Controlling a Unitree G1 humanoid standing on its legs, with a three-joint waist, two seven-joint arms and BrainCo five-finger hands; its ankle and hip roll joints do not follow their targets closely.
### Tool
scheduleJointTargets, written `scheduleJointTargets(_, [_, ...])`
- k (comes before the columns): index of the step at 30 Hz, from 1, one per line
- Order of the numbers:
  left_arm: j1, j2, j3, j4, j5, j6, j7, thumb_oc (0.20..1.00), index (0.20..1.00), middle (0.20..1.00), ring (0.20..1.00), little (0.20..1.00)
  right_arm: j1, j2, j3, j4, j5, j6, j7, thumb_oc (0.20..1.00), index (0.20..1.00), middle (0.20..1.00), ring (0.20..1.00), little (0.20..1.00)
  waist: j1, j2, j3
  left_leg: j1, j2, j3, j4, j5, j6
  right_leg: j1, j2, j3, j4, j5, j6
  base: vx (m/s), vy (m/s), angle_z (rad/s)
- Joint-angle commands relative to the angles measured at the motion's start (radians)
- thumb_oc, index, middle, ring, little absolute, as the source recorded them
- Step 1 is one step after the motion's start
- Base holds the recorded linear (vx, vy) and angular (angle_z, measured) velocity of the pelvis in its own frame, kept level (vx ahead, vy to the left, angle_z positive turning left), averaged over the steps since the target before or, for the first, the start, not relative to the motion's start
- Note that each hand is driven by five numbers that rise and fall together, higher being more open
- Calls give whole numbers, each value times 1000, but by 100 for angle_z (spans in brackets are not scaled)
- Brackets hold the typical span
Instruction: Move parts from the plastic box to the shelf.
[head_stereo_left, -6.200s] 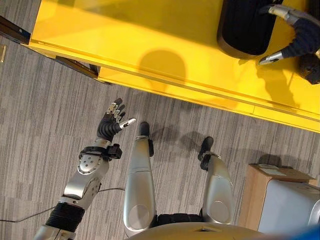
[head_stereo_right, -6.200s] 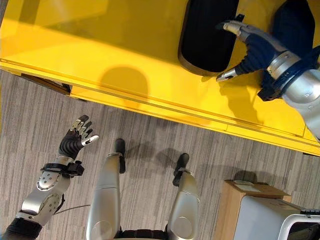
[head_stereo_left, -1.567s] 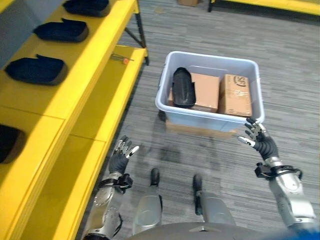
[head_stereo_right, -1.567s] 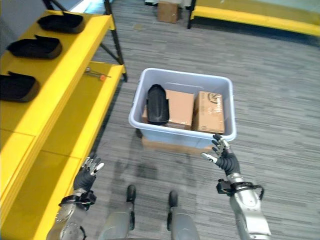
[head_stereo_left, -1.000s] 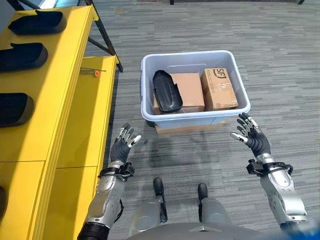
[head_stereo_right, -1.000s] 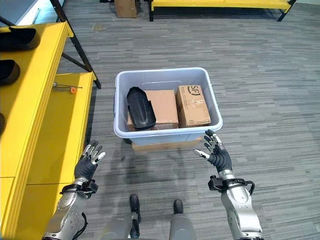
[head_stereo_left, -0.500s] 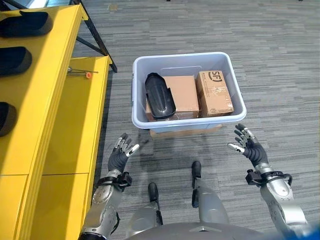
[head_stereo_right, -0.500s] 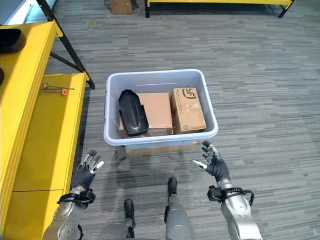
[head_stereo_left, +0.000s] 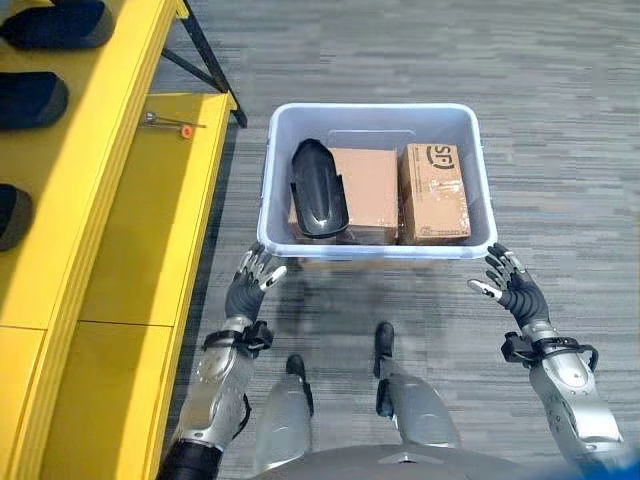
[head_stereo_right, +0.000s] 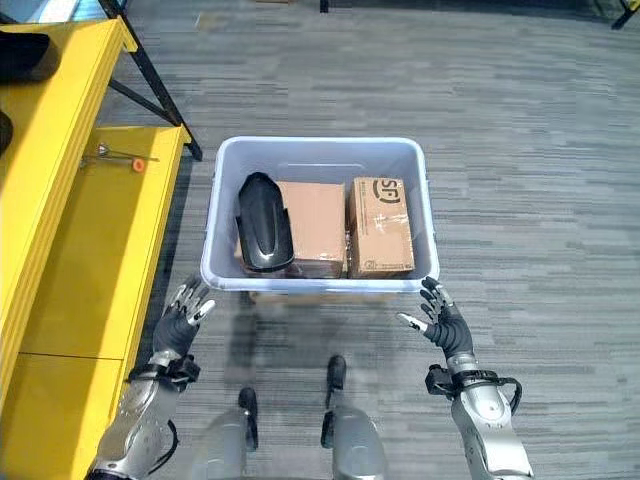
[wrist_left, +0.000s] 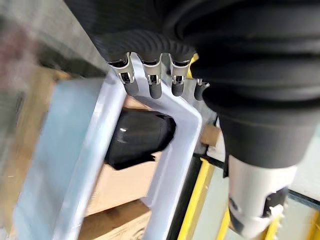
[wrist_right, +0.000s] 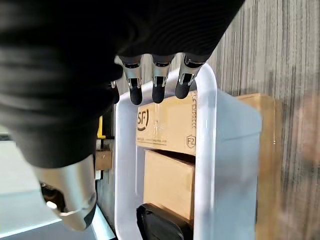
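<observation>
**Both hands spread at the box's near corners**

While my left hand (head_stereo_left: 245, 292) and right hand (head_stereo_left: 512, 290) hover with fingers splayed, holding nothing, the pale plastic box (head_stereo_left: 375, 248) sits between them. Inside it, a glossy black curved part (head_stereo_left: 318, 188) leans beside two brown cardboard cartons (head_stereo_left: 434, 193), one printed. Left of the box stands the yellow shelf (head_stereo_left: 100, 190), with dark parts (head_stereo_left: 30, 100) on it.
</observation>
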Motion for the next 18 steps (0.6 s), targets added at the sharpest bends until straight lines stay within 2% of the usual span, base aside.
scheduleJointTargets(1, [7, 28, 38, -52, 0, -42, 5, 1000, 1000, 1000, 1000, 1000, -4, 4, -37, -53, 27, -61, -43, 1000, 1000, 1000, 1000, 1000, -23, 6, -13, 60, 147, 91, -377, 151, 4, 97, -36, 56, 34, -102, 131, 221, 224, 7])
scheduleJointTargets(2, [8, 28, 38, -51, 0, -42, 5, 1000, 1000, 1000, 1000, 1000, -3, 4, -37, -53, 27, -61, -43, 1000, 1000, 1000, 1000, 1000, -23, 7, -16, 71, 149, 93, -401, 164, 1, 96, -34, 56, 35, -103, 129, 229, 318, 18])
scheduleJointTargets(3, [6, 27, 41, -40, 8, -46, 13, 1000, 1000, 1000, 1000, 1000, 3, 1, -47, -49, 8, -64, -55, 1000, 1000, 1000, 1000, 1000, -15, 24, -23, 39, 183, 113, -507, 251, -37, 130, -53, 65, 15, -109, 145, 171, 205, 4])
scheduleJointTargets(4, [7, 27, 40, -40, 9, -46, 13, 1000, 1000, 1000, 1000, 1000, 4, 1, -47, -49, 8, -64, -55, 1000, 1000, 1000, 1000, 1000, -14, 23, -22, 44, 182, 116, -514, 254, -38, 132, -54, 66, 13, -109, 145, 222, 296, -3])
scheduleJointTargets(5, [11, 27, 40, -35, 9, -50, 13, 1000, 1000, 1000, 1000, 1000, 8, 6, -43, -42, 4, -59, -55, 1000, 1000, 1000, 1000, 1000, -12, 26, -27, 59, 177, 127, -509, 245, -45, 152, -63, 71, 2, -112, 154, 146, 225, -18])
scheduleJointTargets(6, [21, 29, 43, -36, 4, -55, 13, 1000, 1000, 1000, 1000, 1000, 9, 14, -29, -34, 8, -59, -46, 1000, 1000, 1000, 1000, 1000, -9, 31, -36, 91, 165, 113, -500, 201, -36, 162, -69, 89, 6, -119, 164, 200, 333, -38])
scheduleJointTargets(7, [28, 31, 50, -51, 7, -58, 9, 1000, 1000, 1000, 1000, 1000, 21, 17, -20, -29, 1, -52, -25, 1000, 1000, 1000, 1000, 1000, -13, 40, -43, 102, 173, 153, -517, 207, -48, 165, -76, 96, 1, -115, 168, 197, 366, -68])
scheduleJointTargets(8, [29, 36, 49, -70, 14, -58, 6, 1000, 1000, 1000, 1000, 1000, 26, 20, -19, -23, 0, -46, -23, 1000, 1000, 1000, 1000, 1000, -8, 43, -44, 116, 160, 187, -520, 206, -47, 169, -94, 98, -5, -108, 174, 177, 441, -104])
scheduleJointTargets(10, [-2, 73, 63, -97, 38, -71, 22, 1000, 1000, 1000, 1000, 1000, 8, 39, -6, -22, 6, -35, -15, 1000, 1000, 1000, 1000, 1000, -5, 28, -30, 130, 114, 246, -506, 171, -18, 152, -154, 115, -15, -67, 207, 123, 446, -93])
scheduleJointTargets(12, [-2, 73, 63, -96, 38, -71, 22, 1000, 1000, 1000, 1000, 1000, 8, 39, -6, -22, 6, -35, -16, 1000, 1000, 1000, 1000, 1000, -3, 26, -31, 129, 113, 249, -505, 170, -17, 150, -155, 118, -15, -67, 208, 17, 119, -15])
scheduleJointTargets(15, [-56, 103, 70, -105, 74, -92, 71, 1000, 1000, 1000, 1000, 1000, -24, 58, 12, -30, 15, -42, -27, 1000, 1000, 1000, 1000, 1000, -6, -3, -19, 97, 86, 279, -476, 135, 7, 113, -194, 120, -27, -32, 231, 26, 188, -7])
scheduleJointTargets(18, [-86, 113, 68, -116, 90, -99, 85, 1000, 1000, 1000, 1000, 1000, -34, 58, 17, -38, 20, -46, -31, 1000, 1000, 1000, 1000, 1000, -8, -14, -19, 81, 85, 288, -478, 138, 9, 95, -198, 121, -30, -12, 235, 2, 33, -6])
